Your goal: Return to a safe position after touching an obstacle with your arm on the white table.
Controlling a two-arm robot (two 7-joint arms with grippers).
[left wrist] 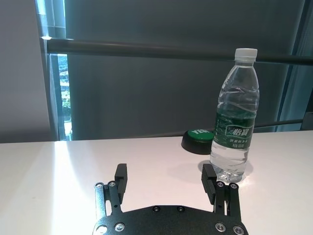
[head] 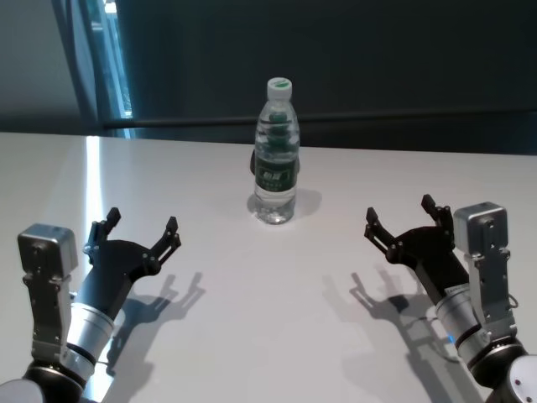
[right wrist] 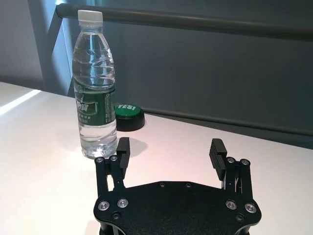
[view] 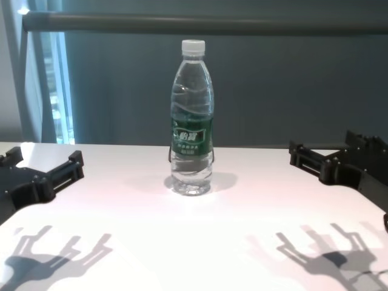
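The water bottle (head: 276,151) stands upright on the white counter (head: 210,311), ahead of both arms and between them, well apart from each. The left pincer (head: 141,228) hovers low over the counter with its fingers spread apart and nothing between them; the bottle lies forward of it and off toward the robot's right. The right pincer (head: 401,218) hovers on the other side, likewise spread wide and holding nothing, with the bottle forward of it and toward the robot's left. Just behind the bottle, on the side away from both pincers, a low black disc with a green top (right wrist: 128,115) sits on the counter. Both pincers cast shadows on the counter beneath them.
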